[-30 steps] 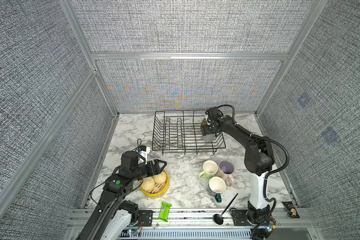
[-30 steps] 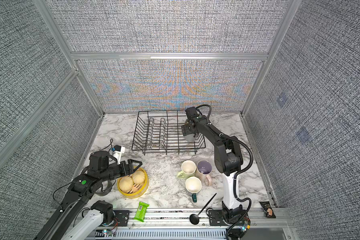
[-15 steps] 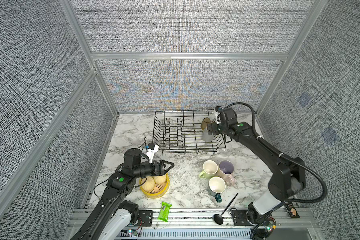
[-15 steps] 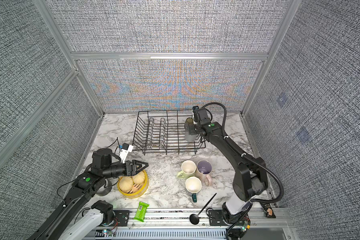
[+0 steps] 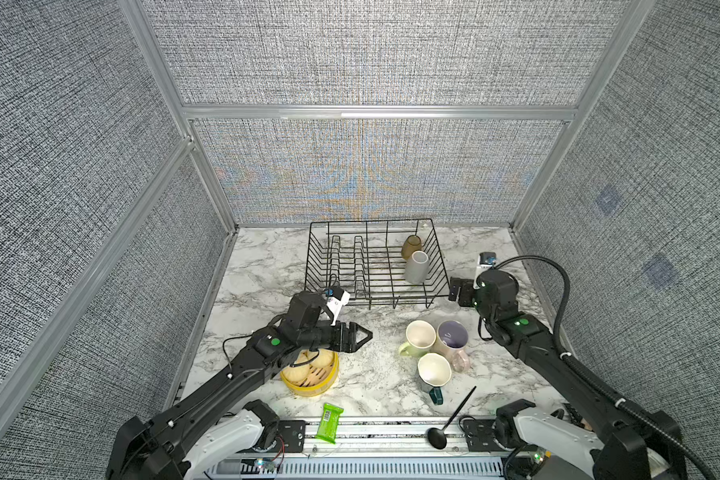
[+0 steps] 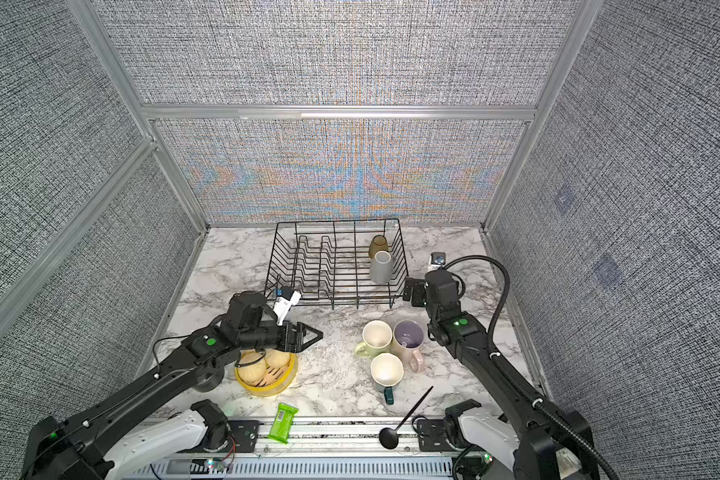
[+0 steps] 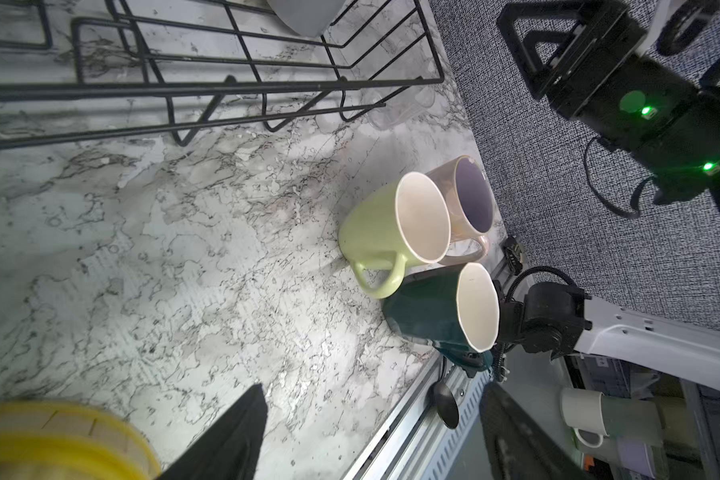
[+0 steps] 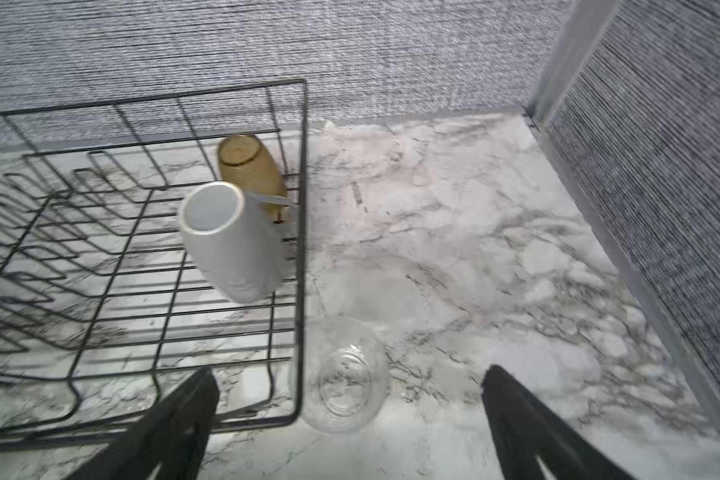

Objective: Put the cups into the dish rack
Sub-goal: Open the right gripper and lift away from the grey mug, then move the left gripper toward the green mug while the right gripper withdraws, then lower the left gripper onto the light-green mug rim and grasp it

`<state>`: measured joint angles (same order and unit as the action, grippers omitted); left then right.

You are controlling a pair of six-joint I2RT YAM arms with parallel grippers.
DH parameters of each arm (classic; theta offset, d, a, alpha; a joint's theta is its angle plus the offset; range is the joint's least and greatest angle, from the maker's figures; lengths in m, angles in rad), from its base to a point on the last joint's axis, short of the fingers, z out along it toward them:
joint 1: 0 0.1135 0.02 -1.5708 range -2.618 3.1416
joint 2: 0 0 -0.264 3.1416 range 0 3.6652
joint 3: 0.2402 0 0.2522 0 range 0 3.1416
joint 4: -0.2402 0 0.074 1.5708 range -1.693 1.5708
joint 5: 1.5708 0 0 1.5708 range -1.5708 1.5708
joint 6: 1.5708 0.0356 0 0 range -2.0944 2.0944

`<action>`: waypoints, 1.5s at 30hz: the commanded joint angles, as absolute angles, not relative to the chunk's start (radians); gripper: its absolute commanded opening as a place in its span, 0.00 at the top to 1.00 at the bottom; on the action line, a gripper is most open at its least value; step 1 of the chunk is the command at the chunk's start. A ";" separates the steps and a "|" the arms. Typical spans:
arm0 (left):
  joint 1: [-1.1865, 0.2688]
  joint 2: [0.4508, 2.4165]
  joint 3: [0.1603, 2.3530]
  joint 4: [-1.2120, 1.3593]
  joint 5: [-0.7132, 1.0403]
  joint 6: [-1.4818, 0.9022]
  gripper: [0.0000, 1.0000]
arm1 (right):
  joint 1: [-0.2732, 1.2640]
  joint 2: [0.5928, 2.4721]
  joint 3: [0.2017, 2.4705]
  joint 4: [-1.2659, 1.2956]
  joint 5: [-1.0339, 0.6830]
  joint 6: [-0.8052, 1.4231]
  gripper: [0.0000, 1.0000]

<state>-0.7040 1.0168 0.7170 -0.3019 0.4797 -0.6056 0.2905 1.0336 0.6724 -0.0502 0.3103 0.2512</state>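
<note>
The left gripper [image 5: 356, 336] [image 7: 374, 386] had its jaws well apart with nothing between them. It sloped downward and aimed rightward across the marble top [image 5: 267, 266], and its arm reached in from the front left over the yellow steamer basket [image 5: 308, 390]. The right gripper [image 5: 454, 289] [image 8: 350, 370] was likewise spread wide and empty. Its forearm ran back from the front right, and the wrist was bent so that the jaws faced back and down at the near right corner of the dish rack [image 5: 375, 270]. Inside the rack's right end the grey-white mug [image 5: 416, 267] [image 8: 229, 245] stood on end with its long axis tilted off vertical and a flat closed end uppermost. Its handle pointed toward the amber tumbler [image 5: 411, 246] [image 8: 250, 166], which stood on end just behind it by the right wall. On the marble in front of the rack the pale green mug [image 5: 418, 337], pink mug [image 5: 451, 338] and dark teal mug [image 5: 433, 370] stood upright in a tight cluster, mouths up. The green mug's handle pointed front-left and the teal mug's handle pointed toward the front rail. Only the right wrist view showed the clear glass [image 8: 344, 376] plainly: it sat outside the rack just beside that corner, seen end-on in the gap below the jaws and touching neither finger. In both top views the right gripper covered it. The left wrist view showed the teal mug's dark outer wall [image 7: 429, 307], whereas the top views gave mostly its cream inside.
</note>
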 commanded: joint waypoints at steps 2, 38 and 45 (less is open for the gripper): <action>-0.780 1.097 0.786 -0.241 0.395 -0.560 0.19 | 0.206 0.990 0.589 0.074 0.333 0.356 0.01; -0.972 1.721 1.247 -0.419 0.205 -0.425 0.27 | 0.153 0.846 0.340 0.217 0.347 0.211 0.01; -0.974 1.778 1.260 -0.402 0.199 -0.443 0.31 | 0.158 0.817 0.317 0.241 0.340 0.206 0.01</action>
